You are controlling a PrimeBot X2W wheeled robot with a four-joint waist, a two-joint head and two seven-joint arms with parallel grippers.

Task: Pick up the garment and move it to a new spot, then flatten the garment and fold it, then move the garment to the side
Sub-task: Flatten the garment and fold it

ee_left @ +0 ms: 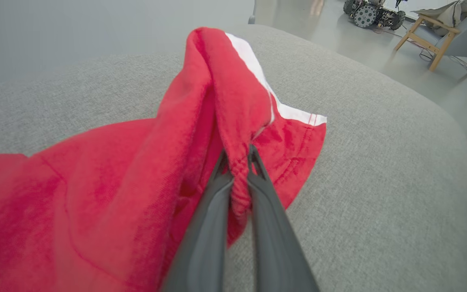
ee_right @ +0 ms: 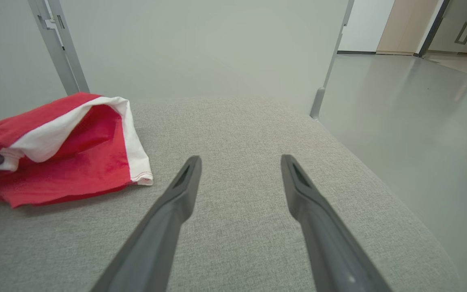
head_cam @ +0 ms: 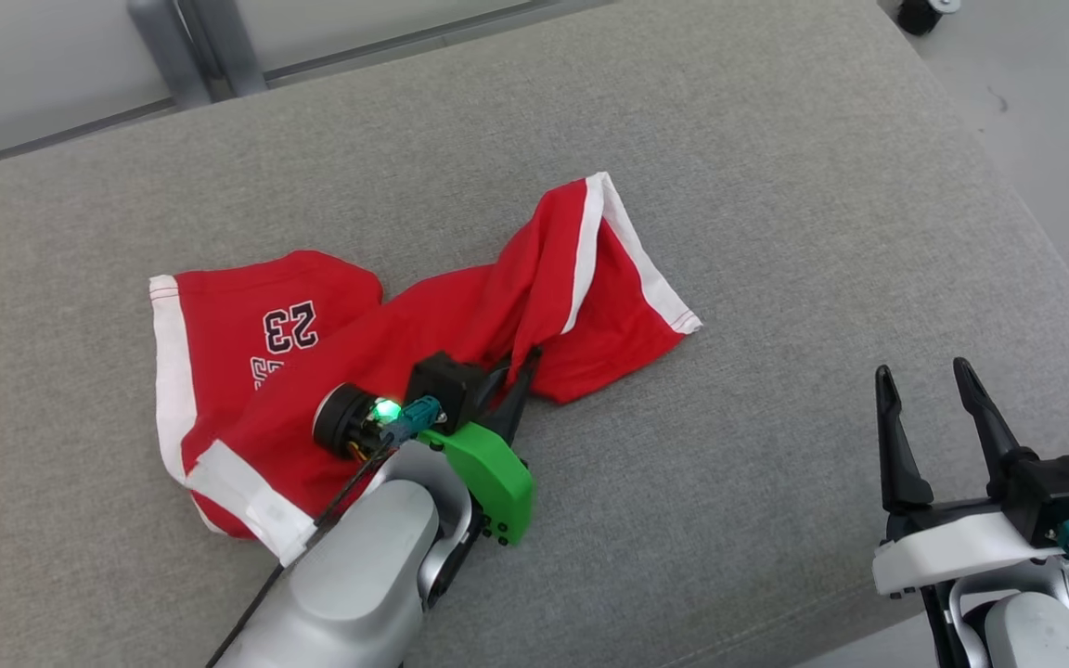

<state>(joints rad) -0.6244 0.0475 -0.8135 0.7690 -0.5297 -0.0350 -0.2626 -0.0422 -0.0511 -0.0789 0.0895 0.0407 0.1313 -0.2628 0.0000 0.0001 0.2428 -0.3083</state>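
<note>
Garment (head_cam: 423,315), red with white bands and a "23", lies crumpled left of centre on a grey fabric cushion (head_cam: 776,167), with pale glossy floor (ee_right: 420,121) beyond the cushion's rounded right edge and a grey metal post (ee_right: 55,44) behind it. The left gripper (ee_left: 237,154) has its fingers pressed together, pinching a raised red fold near the garment's middle. The right gripper (ee_right: 239,162) hovers spread wide above bare cushion, well apart from the cloth's white-hemmed corner.

garment (head_cam: 460,315): soft matt cloth | cushion (head_cam: 776,186): coarse woven fabric | floor (ee_right: 420,121): smooth, glossy | post (ee_right: 57,48): metal
</note>
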